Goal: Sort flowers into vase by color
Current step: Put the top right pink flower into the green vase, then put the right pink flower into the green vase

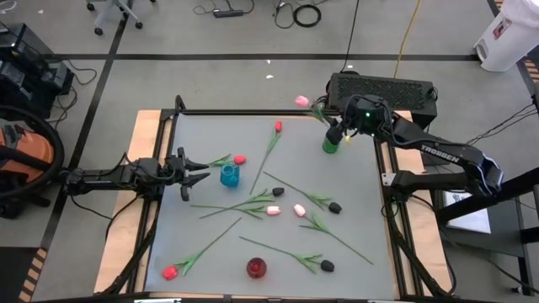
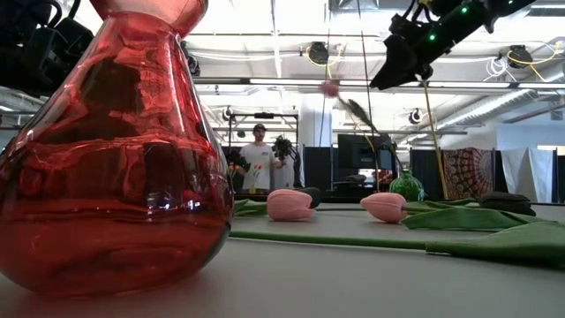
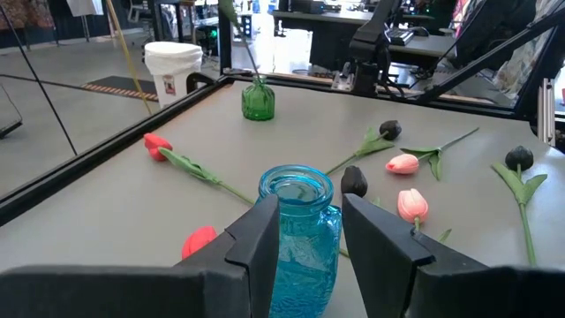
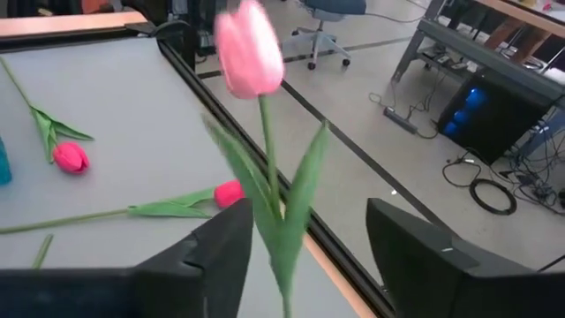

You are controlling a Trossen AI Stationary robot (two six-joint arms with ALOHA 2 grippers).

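A pink tulip (image 4: 250,60) stands tilted in the green vase (image 1: 330,141) at the table's far right, its stem's lower end in the vase's mouth. My right gripper (image 4: 305,256) is open around the stem (image 4: 272,190), above the vase; no touch shows. Near the left edge my left gripper (image 3: 305,238) is open, level, just short of the blue vase (image 3: 297,225). The red vase (image 1: 256,268) stands at the near edge. Red (image 1: 278,127), pink (image 1: 274,209) and black (image 1: 335,207) tulips lie flat on the table.
Loose tulips and their long stems cover the table's middle, from a red one (image 1: 170,272) at the near left to a black one (image 1: 327,266) at the near right. A black frame rail (image 1: 253,114) edges the table. A person (image 2: 259,159) stands far behind.
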